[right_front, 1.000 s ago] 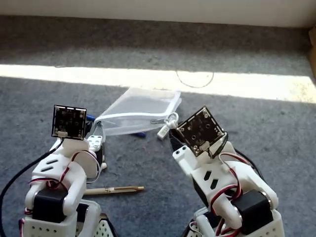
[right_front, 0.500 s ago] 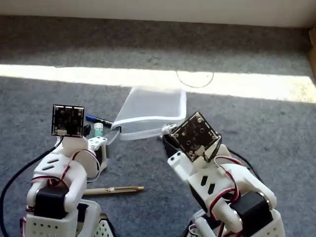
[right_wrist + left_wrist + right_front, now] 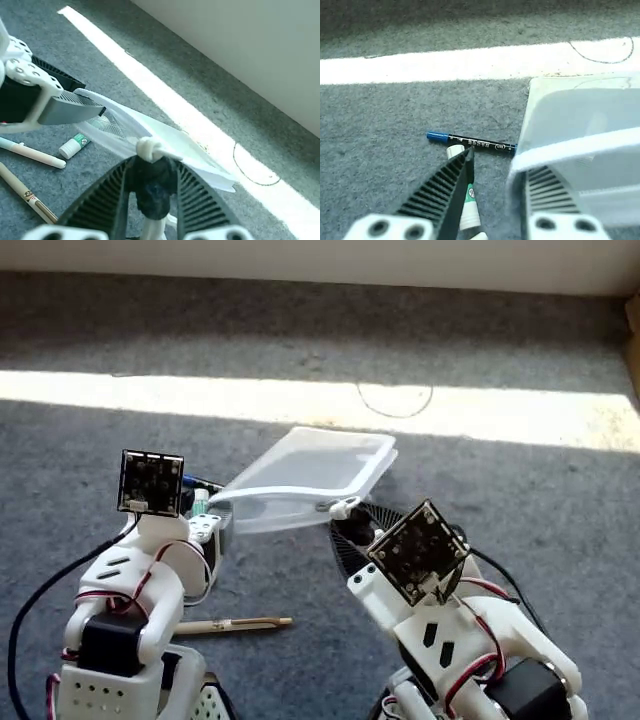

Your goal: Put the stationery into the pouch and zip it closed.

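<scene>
The right gripper (image 3: pixel 152 161) pinches the zipper pull (image 3: pixel 148 148) of the clear pouch (image 3: pixel 310 475). At the pouch's other end, the left gripper (image 3: pixel 495 161) gapes open, one finger under the rim.

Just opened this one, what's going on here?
Two arms are working on a clear pouch on grey carpet. The right hand is shut on the zipper pull at one end; the left hand is open at the other end, one finger against the rim. The blue-capped marker, glue stick and a pen lie outside on the carpet, so nothing looks packed yet.
</scene>
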`<state>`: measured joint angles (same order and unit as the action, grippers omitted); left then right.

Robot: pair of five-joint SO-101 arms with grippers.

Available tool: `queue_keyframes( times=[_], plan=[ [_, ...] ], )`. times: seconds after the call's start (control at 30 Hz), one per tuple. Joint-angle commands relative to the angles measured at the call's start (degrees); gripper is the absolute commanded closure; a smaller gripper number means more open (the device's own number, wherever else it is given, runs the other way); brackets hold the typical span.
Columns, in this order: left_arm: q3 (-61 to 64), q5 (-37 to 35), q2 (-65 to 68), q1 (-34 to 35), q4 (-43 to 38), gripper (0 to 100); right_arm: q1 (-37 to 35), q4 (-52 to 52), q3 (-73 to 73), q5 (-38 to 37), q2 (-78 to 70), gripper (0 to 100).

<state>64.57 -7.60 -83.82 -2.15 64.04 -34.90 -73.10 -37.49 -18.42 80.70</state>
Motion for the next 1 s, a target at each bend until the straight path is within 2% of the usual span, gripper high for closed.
queue_keyframes(
  times=[0.0,0.1,0.17,0.37,0.43,0.63,0.97],
  plan=[
    [-0.75,-0.26,0.75,-0.66,-1.05,93,-0.48,-0.13,4.18,0.62,0.22,99.2],
    [-1.98,-0.26,0.75,-0.66,-0.88,99,-0.48,-0.13,4.18,0.62,-0.84,99.2],
    [-3.3,-0.26,0.75,-0.48,-0.7,99,-0.48,-0.13,4.18,0.62,-1.45,98.1],
    [-7.08,-0.44,1.19,-0.31,-0.7,99,-0.31,-0.13,3.91,0.88,-1.8,75.9],
    [-7.87,-0.35,1.19,0.4,-0.7,99,-0.22,-0.13,3.82,2.81,-1.8,72.4],
    [-10.77,-0.44,1.19,8.57,-0.7,99,-0.22,-0.13,4.18,3.69,-1.89,72.3],
    [-15.96,-0.44,1.36,13.49,1.67,99,-0.22,0.4,3.91,3.78,-2.33,72.4]
  ],
)
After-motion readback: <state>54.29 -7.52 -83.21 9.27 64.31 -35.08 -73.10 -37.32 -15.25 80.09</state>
